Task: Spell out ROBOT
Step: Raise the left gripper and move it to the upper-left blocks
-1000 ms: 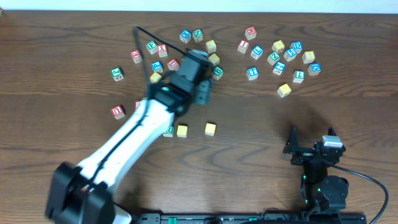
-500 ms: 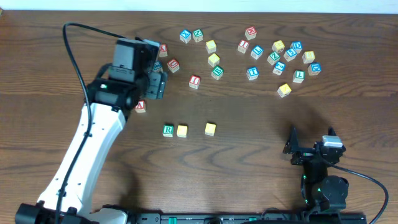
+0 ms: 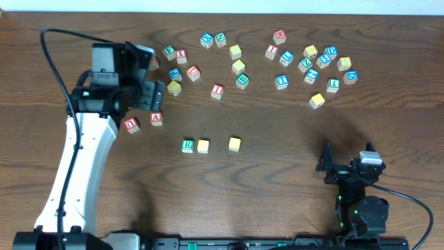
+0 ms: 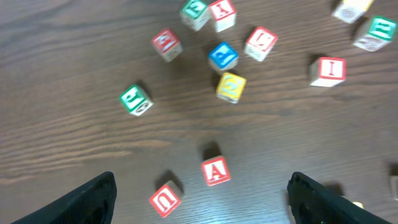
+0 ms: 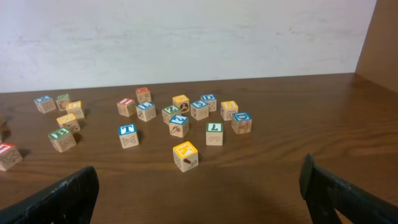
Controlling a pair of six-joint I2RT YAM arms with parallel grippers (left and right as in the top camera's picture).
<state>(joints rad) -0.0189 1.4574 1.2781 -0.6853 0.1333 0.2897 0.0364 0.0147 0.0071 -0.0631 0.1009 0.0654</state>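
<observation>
**Left gripper** (image 4: 200,198): jaws spread wide, nothing between them. Its wrist view shows only two dark fingertips at the lower corners. The overhead view shows it above the left-hand cluster of cubes.

**Right gripper** (image 5: 199,186): jaws fully apart and empty, above the near right of the dark wooden table (image 3: 277,180).

**Row begun, mid-table:** small wooden cube with green-bordered R (image 3: 187,146), with a yellow-faced wooden cube (image 3: 202,146) just beside it. After a gap comes a second yellow-faced wooden cube (image 3: 234,144). The row is clear only from overhead; the right wrist view does not reach it.

**Blue-bordered T cube** (image 5: 127,132): in the far right-hand scatter. Its letter is legible in the right wrist view and too small overhead.

**Blue-bordered wooden cube** (image 4: 222,56): in the left cluster, just beside a yellow one; its letter is blurred.

**Red-lettered A cube** (image 4: 215,172) and **red-lettered U cube** (image 4: 165,200): near each other, apart from the row. Their letters read clearly in the left wrist view.
</observation>
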